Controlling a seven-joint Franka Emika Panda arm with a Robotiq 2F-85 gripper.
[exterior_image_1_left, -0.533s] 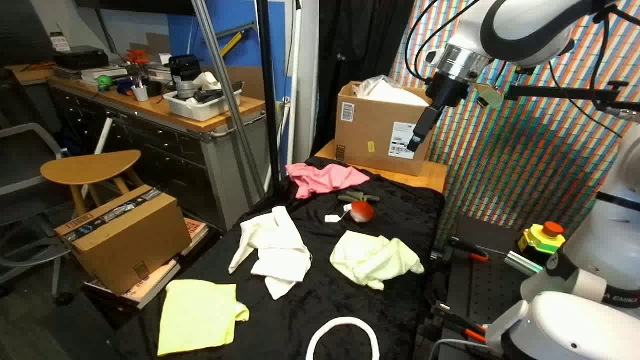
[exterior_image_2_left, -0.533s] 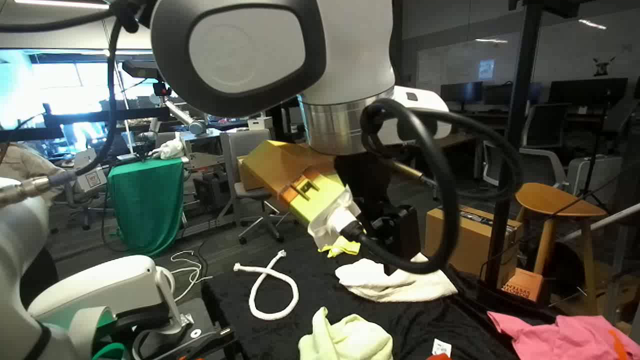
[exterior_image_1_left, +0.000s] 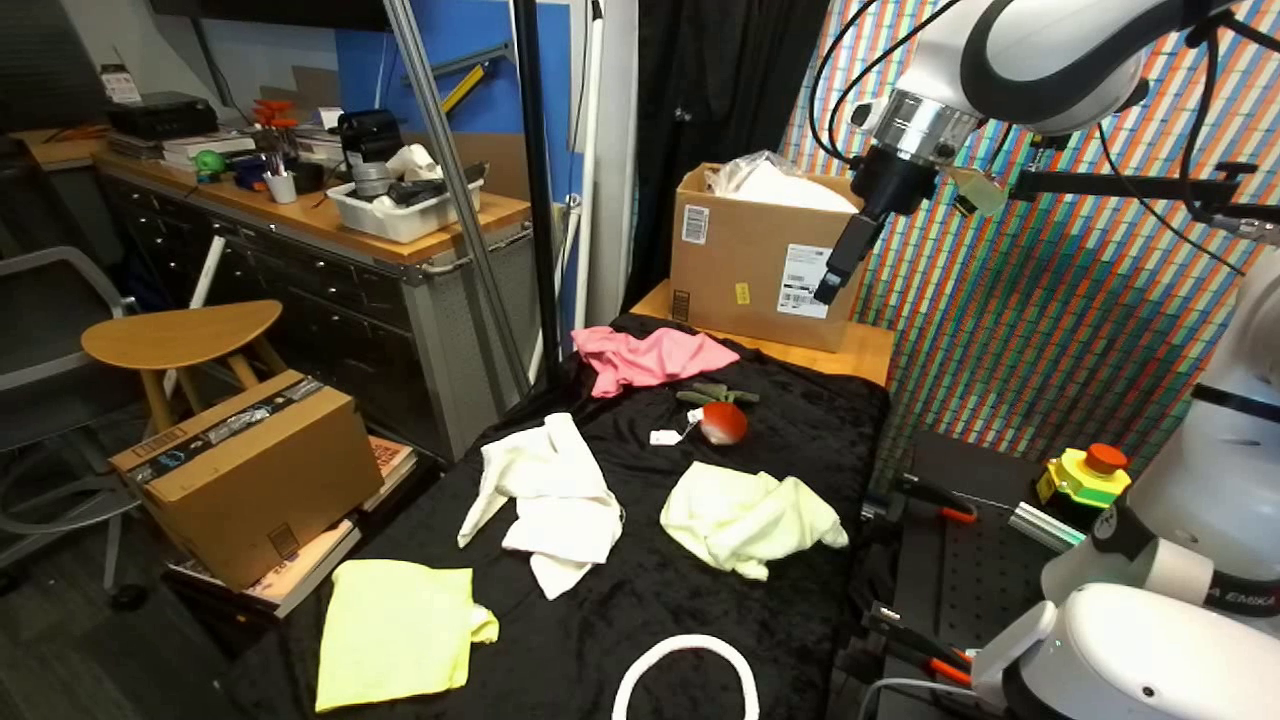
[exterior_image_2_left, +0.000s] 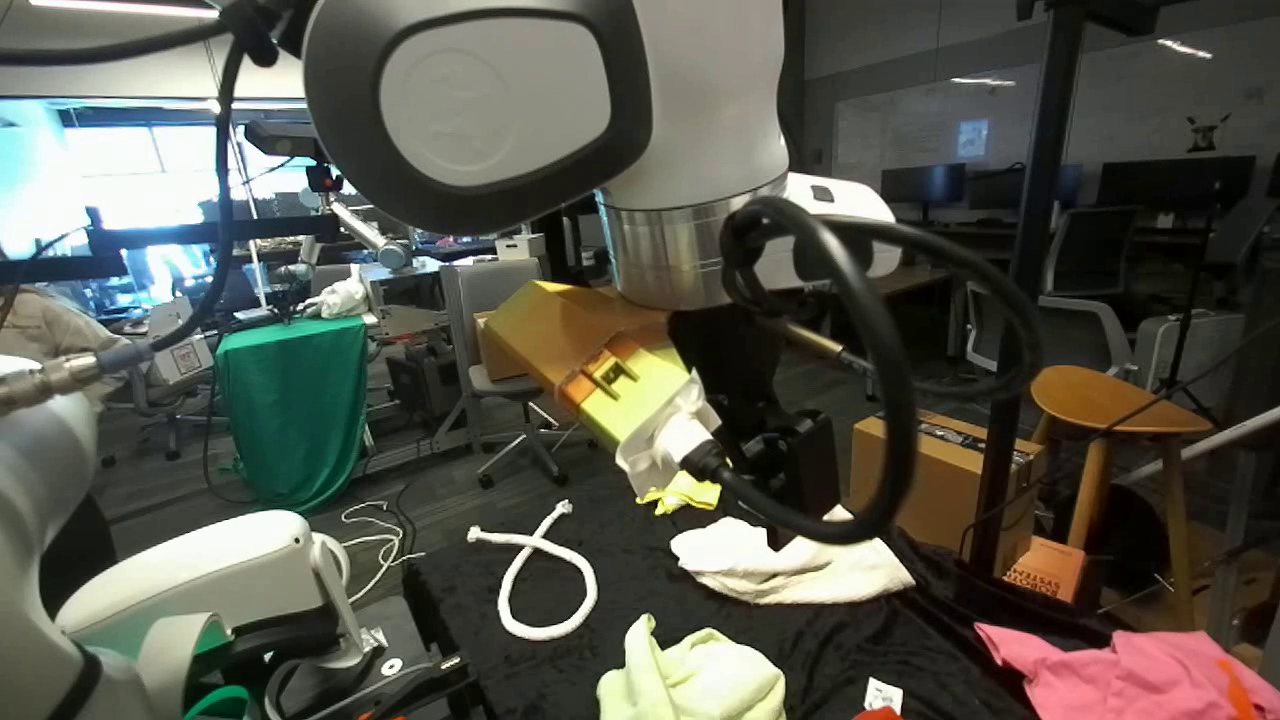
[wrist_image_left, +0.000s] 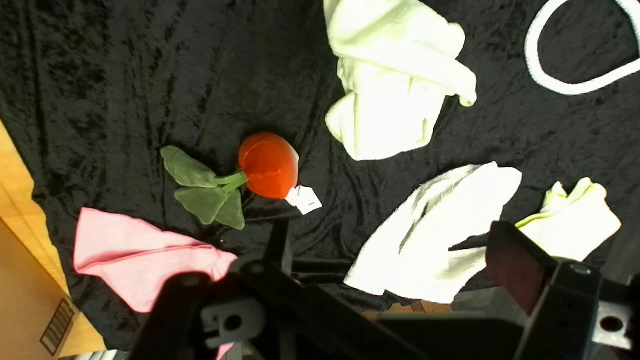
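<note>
White cloth (wrist_image_left: 435, 237) below high arm (exterior_image_1_left: 1070, 50), fingers (wrist_image_left: 514, 267) downward, wide apart.

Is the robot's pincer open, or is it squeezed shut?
The pincer is open: in the wrist view, its two fingers stand wide apart, and it grips nothing.

"EMIKA" can be read on the robot arm's black band (exterior_image_1_left: 1243, 597), and "SYSTEM" on an orange book (exterior_image_2_left: 1048, 568).

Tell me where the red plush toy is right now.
In the wrist view, the red plush toy lies left of centre on the black cloth, between the pink cloth at lower left and the pale green cloth at upper right.
</note>
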